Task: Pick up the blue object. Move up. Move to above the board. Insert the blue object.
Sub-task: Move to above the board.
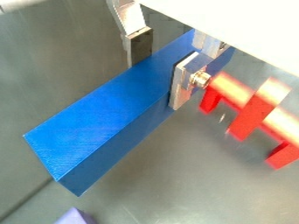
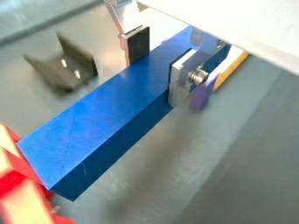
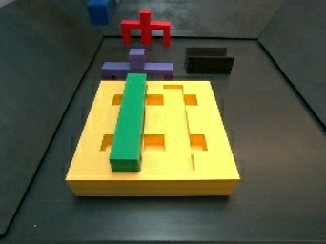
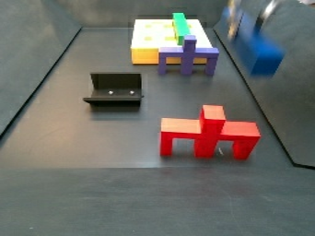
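My gripper is shut on the blue object, a long deep-blue bar that runs out lengthwise from between the silver fingers; both wrist views show it. In a side view the blue object hangs in the air at the right, above the floor, with the gripper blurred over it. It also shows at the far back in a side view. The board, a thick yellow slotted slab, lies apart from it with a green bar seated in one slot.
A purple cross-shaped block sits near the board's far edge. A red piece and the dark fixture stand on the floor. The red piece lies below the gripper. Dark walls enclose the floor.
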